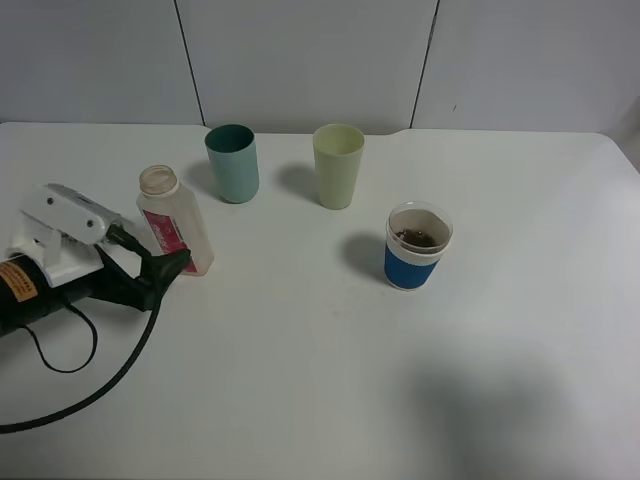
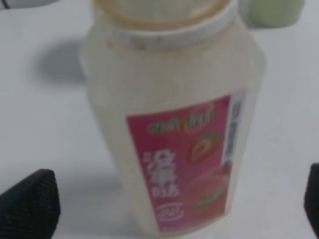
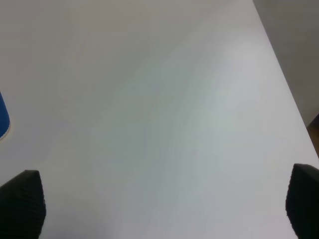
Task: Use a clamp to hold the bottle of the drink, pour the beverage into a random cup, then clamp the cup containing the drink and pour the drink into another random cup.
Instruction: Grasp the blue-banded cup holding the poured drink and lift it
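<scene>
Exterior high view: at the far left of the white table, the left clamp lies low on its black arm, a dark cable looping in front of it. Its jaws stand wide, and the left wrist view shows one black pad off to each side of the bottle with bare table between pad and plastic; nothing is gripped. The bottle stands upright and uncapped just beside the fingertips, pink-red label facing the clamp, its body looking pale and empty. Beyond it, towards the back wall, a teal tumbler and then the pale yellow-green tumbler stand upright and apart. Further right and nearer the front sits the blue-banded cup, upright, with a little brown beverage in its bottom. The right clamp, out of this view, appears only in the right wrist view: jaws spread wide over bare table, holding nothing, a sliver of the cup's blue band at the frame's edge.
</scene>
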You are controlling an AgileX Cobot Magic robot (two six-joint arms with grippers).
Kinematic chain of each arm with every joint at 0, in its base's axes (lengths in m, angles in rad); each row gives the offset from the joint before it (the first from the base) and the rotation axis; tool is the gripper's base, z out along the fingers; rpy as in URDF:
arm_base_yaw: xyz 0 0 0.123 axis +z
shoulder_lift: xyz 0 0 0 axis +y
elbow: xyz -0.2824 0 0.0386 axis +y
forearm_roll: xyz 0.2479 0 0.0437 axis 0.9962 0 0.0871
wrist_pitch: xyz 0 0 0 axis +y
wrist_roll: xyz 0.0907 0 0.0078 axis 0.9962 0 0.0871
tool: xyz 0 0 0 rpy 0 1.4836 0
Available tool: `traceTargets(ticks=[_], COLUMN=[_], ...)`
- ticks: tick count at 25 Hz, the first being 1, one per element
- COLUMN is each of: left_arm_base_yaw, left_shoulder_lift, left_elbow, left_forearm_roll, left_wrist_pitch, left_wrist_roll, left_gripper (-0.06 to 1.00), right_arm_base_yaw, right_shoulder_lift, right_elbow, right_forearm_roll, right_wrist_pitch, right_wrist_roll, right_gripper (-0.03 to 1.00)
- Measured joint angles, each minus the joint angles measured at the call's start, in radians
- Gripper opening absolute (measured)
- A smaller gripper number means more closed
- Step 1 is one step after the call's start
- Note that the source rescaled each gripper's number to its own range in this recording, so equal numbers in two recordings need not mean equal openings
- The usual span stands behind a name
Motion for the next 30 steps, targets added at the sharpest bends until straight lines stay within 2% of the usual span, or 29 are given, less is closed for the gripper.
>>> traceTargets(ticks=[8, 9, 12, 13, 14, 16, 21, 22, 30], left_arm_base_yaw=[0.0, 0.0, 0.0, 0.0, 0.0, 0.0, 0.0, 0.012, 0.173], left_shoulder_lift=[-0.234, -0.32, -0.465, -0.536, -0.536, -0.612, -0.797, -0.871, -1.101], left_elbow=[0.061, 0.061, 0.043, 0.028, 0.028, 0.003, -0.098, -0.152, -0.376], left_forearm_roll=[-0.164, -0.215, -0.294, -0.313, -0.313, -0.319, -0.321, -0.307, -0.166], left_wrist_pitch=[0.05, 0.091, 0.167, 0.225, 0.225, 0.307, 0.591, 0.744, 1.334], left_wrist_roll=[-0.031, -0.041, -0.041, -0.041, -0.041, -0.046, -0.041, -0.041, -0.041], left_gripper=[1.0, 1.0, 1.0, 1.0, 1.0, 1.0, 1.0, 1.0, 1.0], right_arm_base_yaw=[0.0, 0.0, 0.0, 0.0, 0.0, 0.0, 0.0, 0.0, 0.0], right_shoulder_lift=[0.0, 0.0, 0.0, 0.0, 0.0, 0.0, 0.0, 0.0, 0.0], right_elbow=[0.0, 0.0, 0.0, 0.0, 0.0, 0.0, 0.0, 0.0, 0.0], right_forearm_roll=[0.0, 0.0, 0.0, 0.0, 0.0, 0.0, 0.0, 0.0, 0.0], right_wrist_pitch=[0.0, 0.0, 0.0, 0.0, 0.0, 0.0, 0.0, 0.0, 0.0], right_wrist_roll=[0.0, 0.0, 0.0, 0.0, 0.0, 0.0, 0.0, 0.0, 0.0], right_gripper=[0.89, 0.89, 0.89, 0.89, 0.89, 0.89, 0.89, 0.89, 0.89])
